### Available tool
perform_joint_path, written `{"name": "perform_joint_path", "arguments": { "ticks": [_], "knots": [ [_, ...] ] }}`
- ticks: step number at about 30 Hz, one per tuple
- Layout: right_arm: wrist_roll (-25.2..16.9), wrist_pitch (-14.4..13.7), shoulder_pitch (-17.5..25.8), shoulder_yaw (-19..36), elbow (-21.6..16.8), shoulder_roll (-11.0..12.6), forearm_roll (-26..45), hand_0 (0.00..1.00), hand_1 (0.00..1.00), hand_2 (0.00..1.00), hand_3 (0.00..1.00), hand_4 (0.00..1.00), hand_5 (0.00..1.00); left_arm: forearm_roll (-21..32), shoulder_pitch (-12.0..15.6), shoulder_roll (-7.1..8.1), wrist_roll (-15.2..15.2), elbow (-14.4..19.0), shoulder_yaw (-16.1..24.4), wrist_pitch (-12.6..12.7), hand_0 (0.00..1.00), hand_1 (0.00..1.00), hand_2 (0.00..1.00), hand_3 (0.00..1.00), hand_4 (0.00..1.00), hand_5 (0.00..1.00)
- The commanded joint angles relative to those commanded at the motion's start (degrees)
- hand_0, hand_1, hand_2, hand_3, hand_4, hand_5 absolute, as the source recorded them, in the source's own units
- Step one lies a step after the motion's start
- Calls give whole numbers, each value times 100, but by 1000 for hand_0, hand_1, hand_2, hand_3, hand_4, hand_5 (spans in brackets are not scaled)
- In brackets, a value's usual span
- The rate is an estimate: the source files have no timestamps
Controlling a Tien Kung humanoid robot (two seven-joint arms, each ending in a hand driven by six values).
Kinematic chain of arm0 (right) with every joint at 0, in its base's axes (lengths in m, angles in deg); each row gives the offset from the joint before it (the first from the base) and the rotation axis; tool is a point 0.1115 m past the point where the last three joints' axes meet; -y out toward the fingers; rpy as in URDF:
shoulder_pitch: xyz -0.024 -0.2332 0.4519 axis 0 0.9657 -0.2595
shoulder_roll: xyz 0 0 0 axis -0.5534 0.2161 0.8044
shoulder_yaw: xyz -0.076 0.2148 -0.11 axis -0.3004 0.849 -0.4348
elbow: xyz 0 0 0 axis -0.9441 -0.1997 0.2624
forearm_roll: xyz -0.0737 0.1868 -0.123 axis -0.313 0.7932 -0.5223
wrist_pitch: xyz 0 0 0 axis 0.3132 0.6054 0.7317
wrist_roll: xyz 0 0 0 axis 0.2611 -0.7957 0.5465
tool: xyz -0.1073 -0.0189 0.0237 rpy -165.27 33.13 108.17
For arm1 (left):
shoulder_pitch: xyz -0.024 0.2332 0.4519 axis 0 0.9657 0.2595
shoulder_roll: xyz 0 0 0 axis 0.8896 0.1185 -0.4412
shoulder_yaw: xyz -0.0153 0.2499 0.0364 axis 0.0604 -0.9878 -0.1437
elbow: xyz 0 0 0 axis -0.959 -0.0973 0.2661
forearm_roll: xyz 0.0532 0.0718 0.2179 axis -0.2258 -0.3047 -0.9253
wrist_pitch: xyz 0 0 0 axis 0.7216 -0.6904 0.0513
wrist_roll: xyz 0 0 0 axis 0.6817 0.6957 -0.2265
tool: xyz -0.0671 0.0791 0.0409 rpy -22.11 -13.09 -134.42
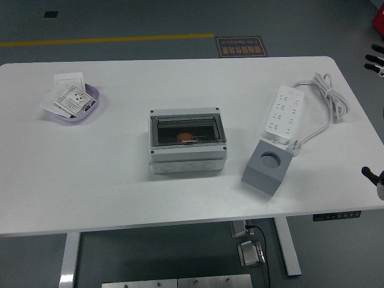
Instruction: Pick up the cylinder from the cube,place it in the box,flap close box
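Cylinder [186, 138] inside shut box [187, 143], mid-table; right hand [377, 59] well apart at right edge, finger state indeterminable.

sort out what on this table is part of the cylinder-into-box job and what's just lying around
Part of the job: grey cube, its hole empty; grey box, clear flap shut; orange cylinder inside it.

Lying about: power strip with its cord; purple tray of cards.

The right robot hand [376, 59] is cut off at the edge.
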Motion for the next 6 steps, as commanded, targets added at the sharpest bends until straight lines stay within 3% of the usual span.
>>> {"name": "perform_joint_path", "arguments": {
  "ticks": [6],
  "knots": [
    [-29,-49,3,-2,33,-29,27,643,654,711,767,886,733,155,-34,49,30,0,-157,2,676,709,640,640,702,207]
  ]
}}
